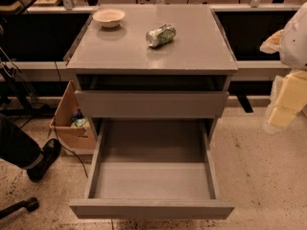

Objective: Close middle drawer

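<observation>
The middle drawer (pixel 152 176) of the grey metal cabinet is pulled far out toward me. Its deep tray is empty, and its plain front panel (pixel 151 209) lies at the bottom of the camera view. Above it, the top drawer's front panel (pixel 151 104) stands slightly out from the cabinet, with a dark gap under the cabinet top. Any drawer below is hidden. My gripper (pixel 287 102), cream and white, hangs at the right edge of the view. It is right of the cabinet, above the floor and apart from the drawer.
A white bowl (pixel 109 17) and a green can (pixel 160 35) lying on its side rest on the cabinet top (pixel 192 51). An open cardboard box (pixel 69 123) stands left of the cabinet. A person's leg and black shoe (pixel 42 159) and a chair wheel (pixel 29 204) are at the lower left.
</observation>
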Available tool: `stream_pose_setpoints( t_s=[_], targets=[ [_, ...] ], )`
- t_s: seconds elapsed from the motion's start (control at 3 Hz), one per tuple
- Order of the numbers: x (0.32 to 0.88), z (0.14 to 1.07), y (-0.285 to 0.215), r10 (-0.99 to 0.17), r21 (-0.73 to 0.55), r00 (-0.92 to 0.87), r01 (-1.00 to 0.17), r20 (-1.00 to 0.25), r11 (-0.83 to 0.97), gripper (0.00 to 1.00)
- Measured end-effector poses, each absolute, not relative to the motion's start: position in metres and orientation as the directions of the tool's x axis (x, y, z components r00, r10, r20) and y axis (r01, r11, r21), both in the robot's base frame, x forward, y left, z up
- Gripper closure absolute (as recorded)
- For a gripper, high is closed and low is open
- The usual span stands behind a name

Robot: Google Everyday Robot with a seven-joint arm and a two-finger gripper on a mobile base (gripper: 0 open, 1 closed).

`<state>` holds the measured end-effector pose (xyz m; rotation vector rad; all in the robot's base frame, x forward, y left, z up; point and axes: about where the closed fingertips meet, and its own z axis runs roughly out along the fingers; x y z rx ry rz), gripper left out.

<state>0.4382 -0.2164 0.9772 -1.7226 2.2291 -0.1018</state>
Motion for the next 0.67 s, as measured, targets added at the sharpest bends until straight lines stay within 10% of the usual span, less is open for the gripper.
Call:
stream_pose_setpoints(
  t_s=[0.67],
  targets=[
    [0.435, 0.943, -0.218, -0.947, -0.237, -0.208, -0.934, -0.247, 0.267, 0.00]
  ],
)
